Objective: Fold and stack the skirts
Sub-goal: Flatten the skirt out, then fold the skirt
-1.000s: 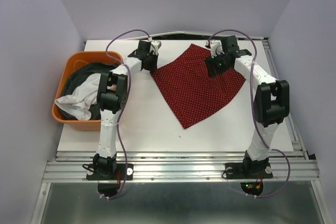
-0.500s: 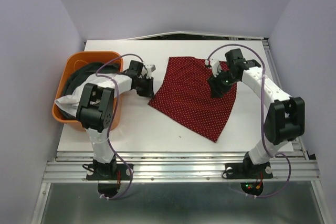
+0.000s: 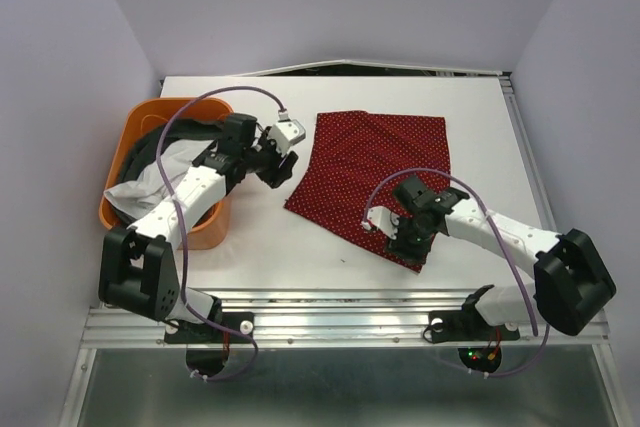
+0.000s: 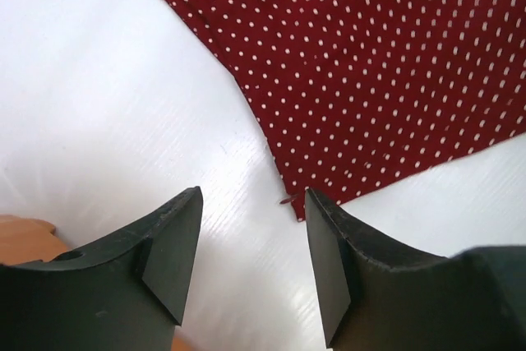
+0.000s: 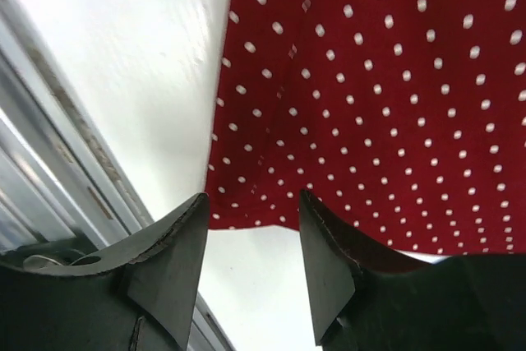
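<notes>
Gripping ends: left gripper [image 4: 251, 203] and right gripper [image 5: 251, 203], jaws apart, both empty.
Garment: red white-dotted cloth skirt [image 3: 375, 172] flat on the white table [image 3: 300, 267], its left and near corners just by the jaws.
Advice: pinch each corner fully (hem included) before lifting.
Arms: both bent inward, wrists low.

Bright, even overhead light — soft sheen on the white table [image 4: 234, 174] (wrist views), faint shadows

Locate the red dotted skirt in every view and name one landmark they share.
Top external: red dotted skirt spread flat, right of centre.
Left wrist: upper right, one corner pointing down.
Right wrist: fills the upper right.
Shared landmark: the white table beside its edge.
</notes>
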Robot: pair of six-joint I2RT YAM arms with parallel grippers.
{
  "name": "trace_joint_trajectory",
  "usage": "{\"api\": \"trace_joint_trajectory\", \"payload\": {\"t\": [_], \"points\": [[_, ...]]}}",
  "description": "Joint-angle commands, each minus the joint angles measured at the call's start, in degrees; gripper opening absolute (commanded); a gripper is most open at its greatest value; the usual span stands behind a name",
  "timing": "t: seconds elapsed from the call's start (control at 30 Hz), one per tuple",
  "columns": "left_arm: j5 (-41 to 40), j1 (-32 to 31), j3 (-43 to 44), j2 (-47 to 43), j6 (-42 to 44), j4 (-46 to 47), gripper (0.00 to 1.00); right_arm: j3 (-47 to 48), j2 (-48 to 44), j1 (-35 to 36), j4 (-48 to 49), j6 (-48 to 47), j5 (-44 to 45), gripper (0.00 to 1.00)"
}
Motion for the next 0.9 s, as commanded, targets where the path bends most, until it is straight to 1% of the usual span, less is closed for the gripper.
{"api": "trace_joint_trajectory", "payload": {"t": [0.0, 0.07, 0.1, 0.17, 0.2, 0.3, 0.33, 0.47, 0.63, 0.67, 0.8, 0.87], "points": [[2.8, 0.0, -7.7, -2.3, 20.5, 2.9, 0.64, 0.6, 1.5, 1.4, 4.6, 2.2, 7.7, 0.52], [3.5, 0.0, -10.7, -2.9, 23.3, 5.3, 0.64, 0.7, 2.2, 2.3, 4.2, 3.4, 8.0, 0.52], [3.7, 0.0, -11.3, -2.8, 25.2, 6.0, 0.64, 0.4, 2.4, 3.8, 3.9, 3.6, 8.1, 0.52], [4.3, 0.0, -11.9, -2.2, 27.1, 6.7, 0.65, 0.0, 2.3, 4.5, 3.5, 3.9, 7.8, 0.52], [4.7, 0.1, -12.0, -1.6, 30.4, 6.6, 0.65, 0.1, 2.1, 5.2, 3.0, 4.4, 7.2, 0.52], [5.4, 0.1, -13.1, -0.9, 36.9, 6.6, 0.65, 0.1, 2.3, 6.1, 1.9, 5.1, 7.0, 0.53], [5.4, 0.1, -13.3, -0.5, 41.4, 6.7, 0.65, -0.2, 2.7, 6.7, 1.4, 5.2, 6.9, 0.53], [6.4, 0.0, -13.9, 1.1, 51.7, 5.8, 0.63, -1.7, 3.0, 7.2, 1.4, 5.8, 7.1, 0.54], [7.9, -0.4, -14.1, 3.3, 60.1, 3.3, 0.62, -2.8, 2.9, 7.8, 1.0, 6.0, 7.7, 0.54], [7.6, -0.6, -14.5, 4.0, 62.9, 2.9, 0.62, -3.0, 2.5, 7.8, 1.0, 5.9, 7.8, 0.54], [6.5, -1.6, -16.3, 5.1, 69.4, 2.6, 0.61, -2.8, 3.4, 7.8, -0.4, 5.3, 7.4, 0.54], [6.1, -2.6, -17.1, 5.4, 70.9, 2.4, 0.61, -2.5, 3.3, 8.3, -1.4, 5.1, 7.2, 0.54]]}}
